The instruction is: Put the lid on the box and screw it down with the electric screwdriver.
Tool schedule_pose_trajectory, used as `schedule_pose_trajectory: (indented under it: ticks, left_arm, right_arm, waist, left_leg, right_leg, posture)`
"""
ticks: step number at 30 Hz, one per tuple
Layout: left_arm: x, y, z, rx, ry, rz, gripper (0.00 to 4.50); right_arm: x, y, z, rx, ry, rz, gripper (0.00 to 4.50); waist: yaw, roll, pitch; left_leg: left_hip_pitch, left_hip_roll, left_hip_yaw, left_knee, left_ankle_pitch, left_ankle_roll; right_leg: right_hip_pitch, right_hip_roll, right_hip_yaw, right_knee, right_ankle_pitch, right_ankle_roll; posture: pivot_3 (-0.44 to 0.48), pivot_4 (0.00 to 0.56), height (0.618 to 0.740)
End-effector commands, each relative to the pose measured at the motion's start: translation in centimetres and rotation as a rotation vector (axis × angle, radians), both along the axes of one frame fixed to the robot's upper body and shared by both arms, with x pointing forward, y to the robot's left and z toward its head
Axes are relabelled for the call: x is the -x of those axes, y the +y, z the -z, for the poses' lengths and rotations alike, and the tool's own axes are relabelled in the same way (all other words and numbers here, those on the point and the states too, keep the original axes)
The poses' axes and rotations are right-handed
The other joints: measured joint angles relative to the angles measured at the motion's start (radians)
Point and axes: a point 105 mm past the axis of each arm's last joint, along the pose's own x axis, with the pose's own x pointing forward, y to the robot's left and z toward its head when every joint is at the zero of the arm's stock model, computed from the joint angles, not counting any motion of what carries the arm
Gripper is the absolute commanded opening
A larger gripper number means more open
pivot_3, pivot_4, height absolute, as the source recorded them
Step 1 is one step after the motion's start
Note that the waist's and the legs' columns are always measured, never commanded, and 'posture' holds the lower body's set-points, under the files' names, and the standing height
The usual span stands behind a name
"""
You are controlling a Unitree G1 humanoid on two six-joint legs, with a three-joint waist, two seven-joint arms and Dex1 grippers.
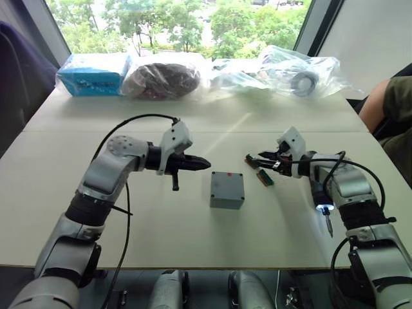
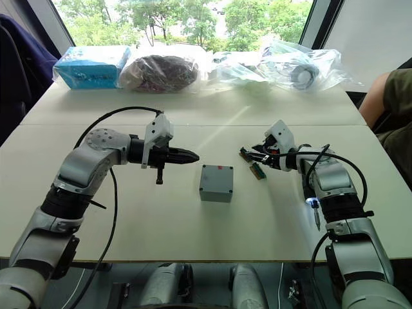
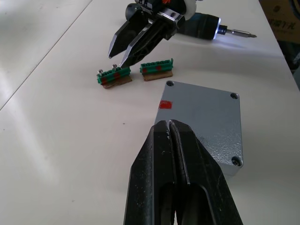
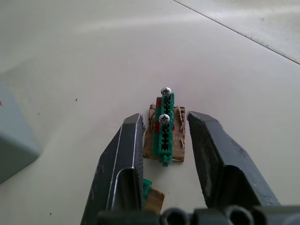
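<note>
The grey box (image 1: 226, 202) stands mid-table with the lid (image 1: 228, 183) on top of it; the top face has recessed corner holes and a small red mark (image 3: 165, 104). My left gripper (image 1: 205, 164) is shut and empty, hovering just left of the box, its tip (image 3: 168, 124) by the box's left edge. To the right of the box, my right gripper (image 4: 164, 124) is open, its fingers either side of a small green piece (image 4: 165, 136) holding two screws. The electric screwdriver (image 1: 320, 193) lies along my right forearm, its tip light (image 1: 324, 207) on and its bit (image 3: 241, 33) bare.
A second green piece (image 3: 157, 69) lies beside the first. Along the table's far edge sit a blue packet (image 1: 93, 74), a bagged dark bundle (image 1: 161, 78) and clear plastic bags (image 1: 290, 71). A person's leg (image 1: 386, 103) is at the right edge.
</note>
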Motion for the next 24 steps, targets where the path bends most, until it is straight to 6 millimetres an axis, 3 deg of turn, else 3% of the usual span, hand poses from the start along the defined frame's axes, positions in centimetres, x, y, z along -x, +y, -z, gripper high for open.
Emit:
schedule_pose_trajectory:
  ticks: [1,14,19,24]
  left_arm:
    - [0.36,-0.02,-0.9,0.02,-0.032,0.007,0.0]
    - [0.24,-0.03,-0.68,0.018,-0.03,-0.005,0.0]
    - [0.22,-0.05,-0.66,0.017,-0.032,-0.006,0.0]
    - [0.19,-0.09,-0.64,0.017,-0.033,-0.007,0.0]
  right_arm:
    - [-0.58,0.11,-1.31,0.004,-0.056,-0.012,1.53]
    - [-1.23,0.24,-0.81,0.001,-0.053,0.0,1.53]
    - [-1.21,0.16,-0.64,0.012,-0.055,0.0,0.11]
    - [-1.07,0.3,-1.01,-0.007,-0.066,-0.006,0.11]
  waist:
    - [0.0,0.0,0.0]
    - [0.0,0.0,0.0]
    - [0.0,0.0,0.0]
    - [0.0,0.0,0.0]
  left_leg:
    - [0.0,0.0,0.0,0.0,0.0,0.0]
    - [0.0,0.0,0.0,0.0,0.0,0.0]
    - [0.0,0.0,0.0,0.0,0.0,0.0]
    - [0.0,0.0,0.0,0.0,0.0,0.0]
  right_leg:
    - [0.0,0.0,0.0,0.0,0.0,0.0]
    - [0.0,0.0,0.0,0.0,0.0,0.0]
    - [0.0,0.0,0.0,0.0,0.0,0.0]
    - [0.0,0.0,0.0,0.0,0.0,0.0]
  posture:
    - [0.0,0.15,0.74]
    - [0.0,0.15,0.74]
    - [0.0,0.15,0.74]
    - [0.0,0.15,0.74]
